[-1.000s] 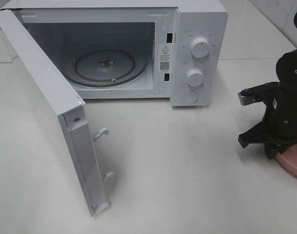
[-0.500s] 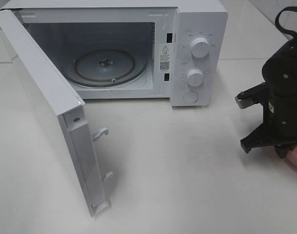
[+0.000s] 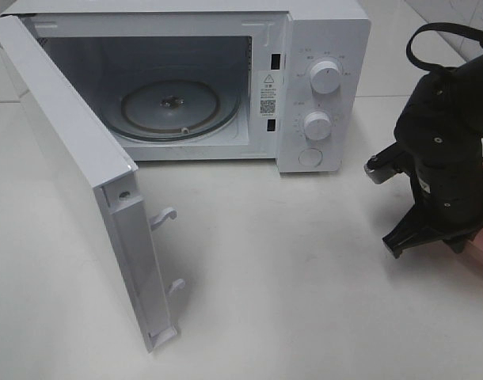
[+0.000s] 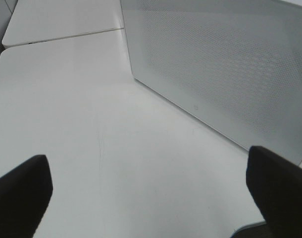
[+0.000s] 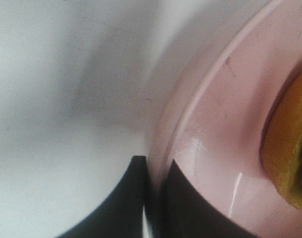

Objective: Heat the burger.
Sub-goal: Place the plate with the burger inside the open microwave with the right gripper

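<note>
Burger (image 5: 288, 144): you see only its golden edge, on the pink plate (image 5: 210, 129); facing and long axis can't be told.
Right gripper (image 5: 155, 166): clenched on the plate's rim.
Left gripper (image 4: 146, 163): spread wide, near the microwave door (image 4: 230, 69).
Room: bare table (image 3: 305, 277) lies between the plate and the open microwave (image 3: 325, 39).

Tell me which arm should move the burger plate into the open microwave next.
Right. The right end effector is shut on the rim of the pink plate, which carries the burger. The left end effector is open, empty, outside the microwave door.
</note>
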Motion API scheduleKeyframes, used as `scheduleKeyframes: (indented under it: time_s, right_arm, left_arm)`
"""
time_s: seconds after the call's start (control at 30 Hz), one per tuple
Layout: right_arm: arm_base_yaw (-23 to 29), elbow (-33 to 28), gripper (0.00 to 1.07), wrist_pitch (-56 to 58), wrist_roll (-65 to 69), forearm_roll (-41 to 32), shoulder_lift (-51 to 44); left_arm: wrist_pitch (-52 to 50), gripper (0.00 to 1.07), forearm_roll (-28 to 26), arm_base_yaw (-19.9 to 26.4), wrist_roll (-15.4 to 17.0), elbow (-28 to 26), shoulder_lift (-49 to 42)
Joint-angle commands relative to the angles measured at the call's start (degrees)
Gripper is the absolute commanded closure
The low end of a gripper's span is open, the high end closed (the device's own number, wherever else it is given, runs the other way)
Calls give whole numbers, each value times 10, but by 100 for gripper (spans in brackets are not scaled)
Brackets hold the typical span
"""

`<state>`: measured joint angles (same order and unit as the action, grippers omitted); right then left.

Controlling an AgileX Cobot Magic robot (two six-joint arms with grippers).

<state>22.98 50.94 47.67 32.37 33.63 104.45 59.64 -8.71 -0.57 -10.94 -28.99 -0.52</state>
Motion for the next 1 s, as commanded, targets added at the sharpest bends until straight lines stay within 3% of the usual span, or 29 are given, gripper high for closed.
scheduleKeyframes:
  time_s: [0.03, 0.37, 1.0]
  right_arm:
    - [6, -20, 107, 33, 14, 34, -33]
    - [21, -83, 107, 40, 20, 28, -113]
    - [152, -136, 107, 112, 19, 24, -217]
  left_arm:
    - [0, 6, -2, -3, 2, 2, -9]
    - [0, 6, -2, -3, 2, 2, -9]
    - [0, 6, -2, -3, 2, 2, -9]
